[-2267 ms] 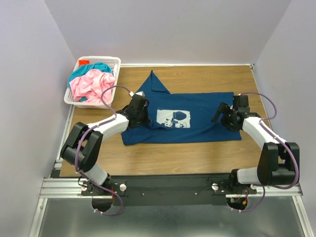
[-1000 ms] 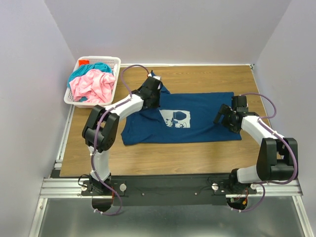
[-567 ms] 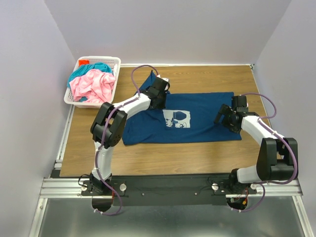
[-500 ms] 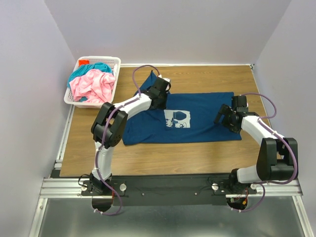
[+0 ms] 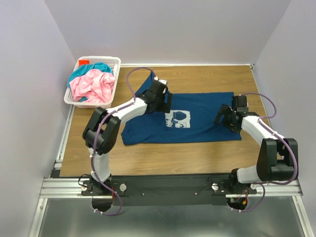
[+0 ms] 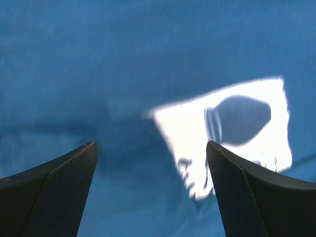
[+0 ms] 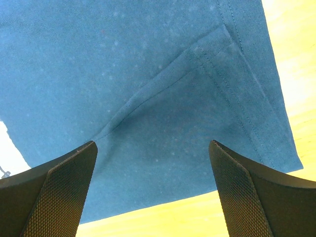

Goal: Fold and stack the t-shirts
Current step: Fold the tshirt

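Three tees — blue (image 5: pixel 202 126) flat, pink (image 5: pixel 91 86), teal (image 5: pixel 100 66) in basket (image 5: pixel 106 58); left hand (image 5: pixel 167 102), right hand (image 5: pixel 220 114) apart.

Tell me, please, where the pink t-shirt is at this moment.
Top view: the pink t-shirt lies crumpled in the basket at the far left corner of the table, beside the teal t-shirt.

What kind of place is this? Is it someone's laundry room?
Probably a robot lab booth, not a home: a left arm and right arm bolted to a metal rail, plain walls around a wooden table, a blue t-shirt spread out, a basket of clothes.
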Controlling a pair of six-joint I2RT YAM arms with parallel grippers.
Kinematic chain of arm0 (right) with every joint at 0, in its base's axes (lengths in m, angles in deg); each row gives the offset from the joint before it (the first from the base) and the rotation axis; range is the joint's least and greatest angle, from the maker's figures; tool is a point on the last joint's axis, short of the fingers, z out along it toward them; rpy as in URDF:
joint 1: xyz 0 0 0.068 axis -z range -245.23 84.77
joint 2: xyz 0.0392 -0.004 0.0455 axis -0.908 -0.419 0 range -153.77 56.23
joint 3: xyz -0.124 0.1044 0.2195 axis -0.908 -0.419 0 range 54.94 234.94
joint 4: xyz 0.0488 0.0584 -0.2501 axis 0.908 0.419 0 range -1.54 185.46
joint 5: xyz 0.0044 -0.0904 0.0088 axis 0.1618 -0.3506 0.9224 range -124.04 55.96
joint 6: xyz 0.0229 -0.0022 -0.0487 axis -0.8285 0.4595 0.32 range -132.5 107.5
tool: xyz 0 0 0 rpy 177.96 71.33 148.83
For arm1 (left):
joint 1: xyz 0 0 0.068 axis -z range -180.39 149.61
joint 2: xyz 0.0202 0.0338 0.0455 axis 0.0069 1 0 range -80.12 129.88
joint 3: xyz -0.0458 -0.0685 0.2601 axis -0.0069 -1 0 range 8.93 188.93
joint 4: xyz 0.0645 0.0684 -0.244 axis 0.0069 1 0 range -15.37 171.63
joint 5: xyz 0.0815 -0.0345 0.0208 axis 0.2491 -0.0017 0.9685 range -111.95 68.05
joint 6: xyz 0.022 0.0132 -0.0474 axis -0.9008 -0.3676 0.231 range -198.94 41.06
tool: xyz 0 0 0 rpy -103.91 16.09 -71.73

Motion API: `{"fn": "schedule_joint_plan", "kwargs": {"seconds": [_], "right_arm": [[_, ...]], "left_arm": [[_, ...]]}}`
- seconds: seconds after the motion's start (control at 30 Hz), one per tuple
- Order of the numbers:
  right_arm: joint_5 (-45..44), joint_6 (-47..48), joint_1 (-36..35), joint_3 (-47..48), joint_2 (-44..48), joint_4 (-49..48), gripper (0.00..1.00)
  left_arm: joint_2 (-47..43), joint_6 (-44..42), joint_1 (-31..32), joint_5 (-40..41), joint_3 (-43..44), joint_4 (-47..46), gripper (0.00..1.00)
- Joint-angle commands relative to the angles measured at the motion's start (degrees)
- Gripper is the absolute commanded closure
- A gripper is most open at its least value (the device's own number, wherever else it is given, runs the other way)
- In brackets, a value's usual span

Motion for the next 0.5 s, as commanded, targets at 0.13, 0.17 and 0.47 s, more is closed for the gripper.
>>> {"fn": "schedule_joint_plan", "kwargs": {"seconds": [0.13, 0.17, 0.47], "right_arm": [[8.5, 2.5, 0.0, 0.3, 3.2, -1.8, 0.00], [10.4, 2.8, 0.1, -0.1, 3.0, -2.8, 0.00], [20.0, -0.2, -4.5, 1.0, -4.2, -10.1, 0.00]], "left_arm": [[-11.8, 7.1, -0.6, -1.3, -16.2, -9.9, 0.02], [-12.5, 7.7, -0.7, -1.6, -17.6, -10.8, 0.02], [-13.1, 10.9, -3.9, -4.1, -24.7, -17.3, 0.02]]}}
